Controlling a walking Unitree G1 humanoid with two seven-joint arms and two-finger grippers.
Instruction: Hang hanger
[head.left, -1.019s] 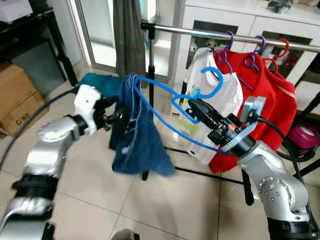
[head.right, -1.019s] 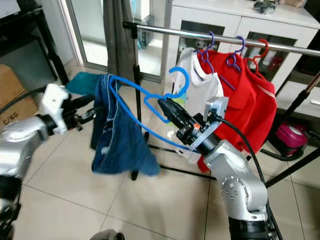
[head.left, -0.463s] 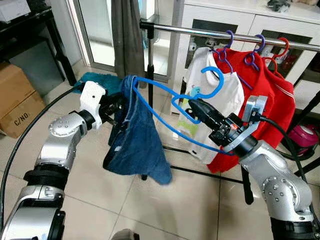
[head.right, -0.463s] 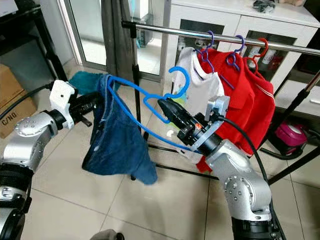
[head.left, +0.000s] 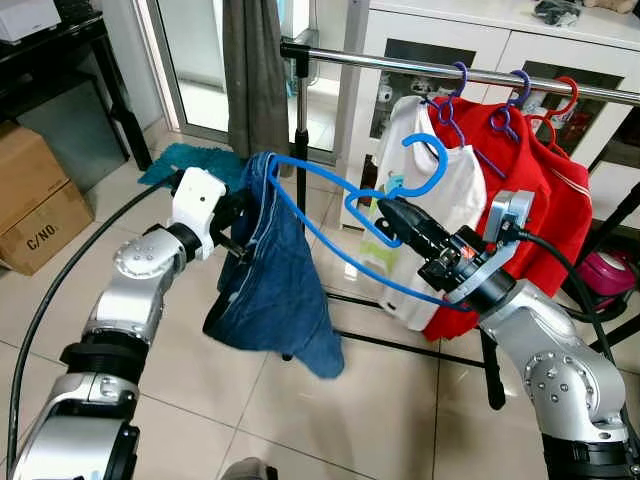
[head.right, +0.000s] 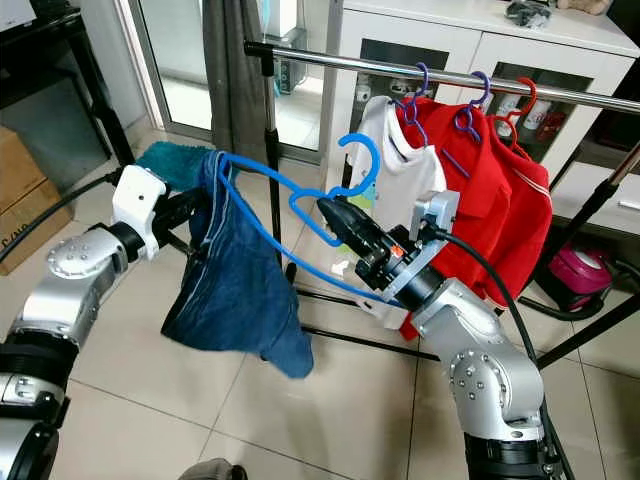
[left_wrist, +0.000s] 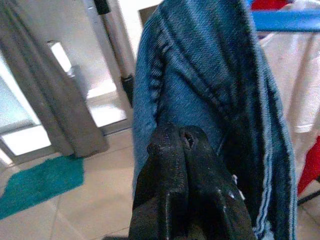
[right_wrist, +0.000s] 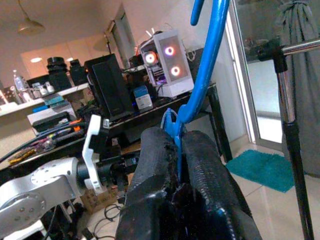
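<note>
Tiled floor (head.left: 200, 400); clothes rail (head.left: 420, 68); right gripper (head.left: 385, 213) clamps blue hanger (head.left: 330, 240), left gripper (left_wrist: 182, 145) closed against jeans (head.left: 280, 290).

Right pincer (head.right: 340, 214) clamps blue hanger (head.right: 290, 200) (jeans (head.right: 235, 280) draped), below rail (head.right: 440, 75).

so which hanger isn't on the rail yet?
The light-blue hanger with the denim garment, clamped in the right gripper. The two purple hangers and the red hanger are hooked on the rail.

Left gripper (head.left: 240, 232) fingertips: in front of denim garment (head.left: 280, 290). Clothes rail (head.left: 420, 68): cut off at right edge. Blue hanger (head.left: 345, 215): far shoulder covered by the denim. Cardboard box (head.left: 35, 205): cut by left edge.
</note>
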